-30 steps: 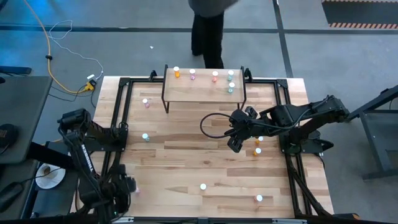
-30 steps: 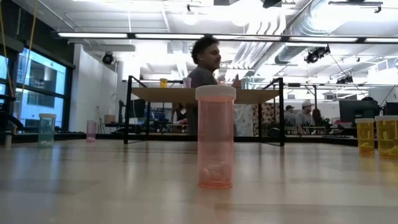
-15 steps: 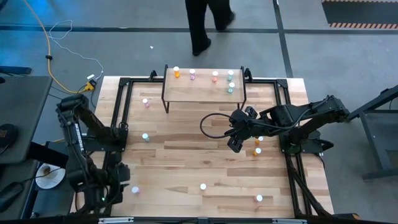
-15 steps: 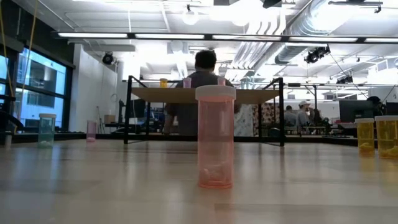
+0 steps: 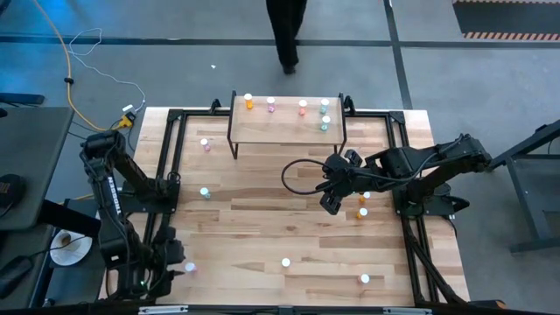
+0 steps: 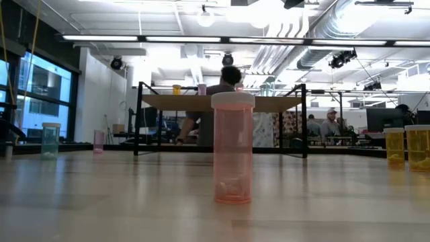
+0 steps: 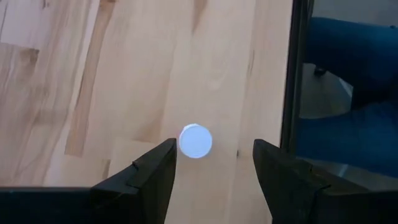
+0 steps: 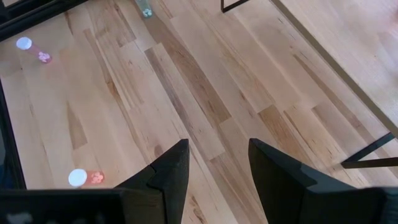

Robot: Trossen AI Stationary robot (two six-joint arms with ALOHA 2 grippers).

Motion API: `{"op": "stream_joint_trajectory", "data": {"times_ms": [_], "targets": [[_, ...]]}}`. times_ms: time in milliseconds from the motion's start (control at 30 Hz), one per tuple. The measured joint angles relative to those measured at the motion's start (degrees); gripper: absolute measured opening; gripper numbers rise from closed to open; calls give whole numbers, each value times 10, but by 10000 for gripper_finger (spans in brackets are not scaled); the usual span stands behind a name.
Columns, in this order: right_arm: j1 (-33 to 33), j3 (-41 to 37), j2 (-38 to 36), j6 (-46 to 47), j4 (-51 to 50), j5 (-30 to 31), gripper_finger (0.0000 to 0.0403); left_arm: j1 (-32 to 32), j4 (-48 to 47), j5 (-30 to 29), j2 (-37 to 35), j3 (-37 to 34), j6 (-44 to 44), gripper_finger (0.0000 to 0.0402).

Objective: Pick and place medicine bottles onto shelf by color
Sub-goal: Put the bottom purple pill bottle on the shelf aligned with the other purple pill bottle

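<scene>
The shelf [image 5: 287, 122] stands at the table's far middle with several medicine bottles on it, orange [image 5: 249, 102], pink [image 5: 270, 107] and teal [image 5: 324, 123] among them. Others stand upright on the tabletop: pink [image 5: 206, 144], teal [image 5: 205, 192], orange [image 5: 361, 212], and pink [image 6: 232, 148] at the near middle. My left gripper [image 7: 214, 152] hangs open at the near left corner, over a white-capped pink bottle [image 7: 196, 140] that stands between and just beyond its fingertips, untouched. My right gripper [image 8: 217, 152] hovers open above the table's middle right.
Black metal frame rails [image 5: 166, 166] run along the table's left and right sides, one close beside my left gripper [image 7: 298, 74]. Two more bottles [image 5: 365, 279] stand near the front edge. A person [image 5: 287, 35] walks on the floor beyond the far edge.
My left arm has unfolded, its elbow swinging up and toward the table's far left, and its gripper has tipped and shifted a little over the near left corner, uncovering the pink bottle there. The person behind the table has walked on.
</scene>
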Motion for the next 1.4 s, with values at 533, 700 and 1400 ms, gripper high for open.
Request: {"op": "stream_joint_trajectory", "data": {"times_ms": [533,700,1400], "targets": [[0,0,0,0,0,0,158,0,55,-1,36,-36,-5,202],[0,0,0,0,0,0,158,0,57,16,55,-36,-14,202],[0,0,0,0,1,-1,158,17,61,17,113,-36,-34,202]]}}
